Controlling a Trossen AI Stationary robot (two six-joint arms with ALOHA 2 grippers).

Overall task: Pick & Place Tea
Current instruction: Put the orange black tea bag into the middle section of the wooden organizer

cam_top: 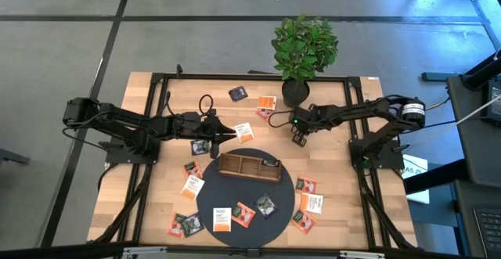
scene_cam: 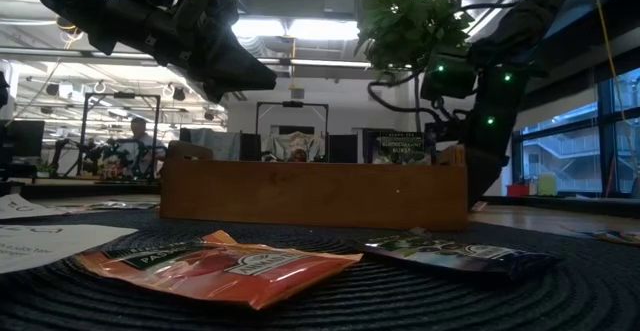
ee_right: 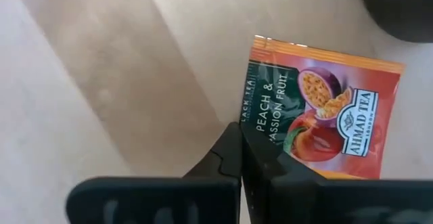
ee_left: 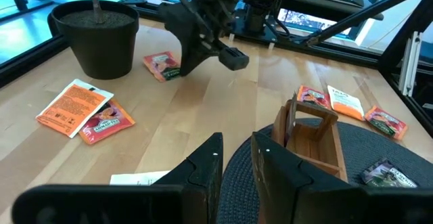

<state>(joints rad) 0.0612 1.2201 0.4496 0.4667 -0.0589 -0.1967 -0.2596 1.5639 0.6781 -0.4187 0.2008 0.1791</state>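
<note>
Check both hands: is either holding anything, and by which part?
Left hand holds nothing. Right hand is shut at an edge of the peach sachet; whether it really grips it cannot be told.

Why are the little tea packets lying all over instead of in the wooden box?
That is the odd bit: the tea sachets lie scattered across the table and round mat at all angles, while the wooden tray looks mostly empty. Nothing looks torn or spilled.
</note>
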